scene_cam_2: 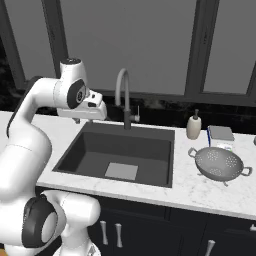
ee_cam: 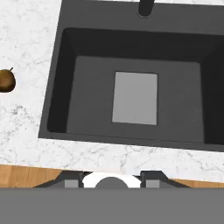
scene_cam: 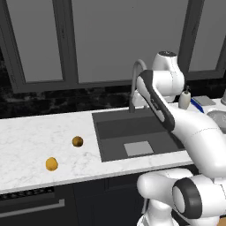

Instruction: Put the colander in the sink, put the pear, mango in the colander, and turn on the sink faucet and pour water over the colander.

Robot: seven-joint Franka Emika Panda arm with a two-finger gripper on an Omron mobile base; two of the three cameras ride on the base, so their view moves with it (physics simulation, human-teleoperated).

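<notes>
Colander (scene_cam_2: 219, 163), a round pale grey perforated metal bowl with two side handles, sits upright on the white marbled counter (scene_cam: 26, 132), well off to the right of the hand and apart from it; the white two-finger gripper (scene_cam_2: 87, 111) hangs above the near-left part of the large dark grey rectangular sink (ee_cam: 131, 65), touching nothing, holding nothing; its jaw spacing I cannot tell from these views. Directly below and ahead of the hand, the basin shows a lighter grey square patch on its bottom. Left of the hand, on the counter, lies the small dull brown-olive pear (scene_cam: 77, 141); further left and nearer the counter's front edge, the bright orange-yellow mango (scene_cam: 51, 164). Beyond the hand, behind the basin, stands the tall grey gooseneck faucet (scene_cam_2: 123, 95); right of that, a small white soap bottle (scene_cam_2: 194, 127).
</notes>
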